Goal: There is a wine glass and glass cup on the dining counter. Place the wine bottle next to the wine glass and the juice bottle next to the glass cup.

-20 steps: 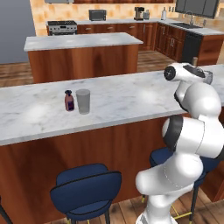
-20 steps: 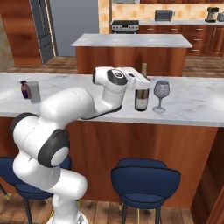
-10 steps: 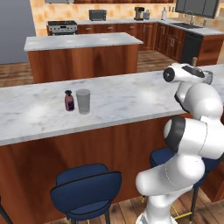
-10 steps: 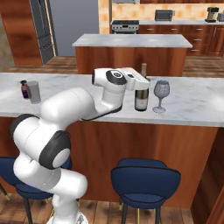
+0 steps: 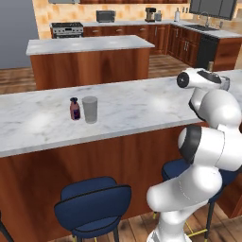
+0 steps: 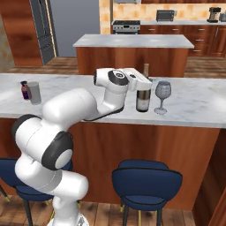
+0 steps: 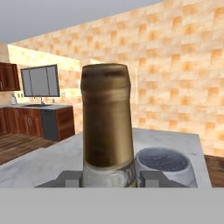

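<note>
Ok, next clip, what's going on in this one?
The gripper is shut on the wine bottle, which stands upright on the dining counter right beside the wine glass. Further along the counter, the juice bottle already stands next to the glass cup. So both bottles sit by their glasses; the arm has not let go of the wine bottle yet.

Marble worktop (image 6: 194, 103) carries wine bottle (image 6: 142, 98) at the tool (image 6: 142, 86), wine glass (image 6: 162, 96) just beyond; juice bottle (image 6: 24, 90) touching glass cup (image 6: 34, 93), well apart.
</note>
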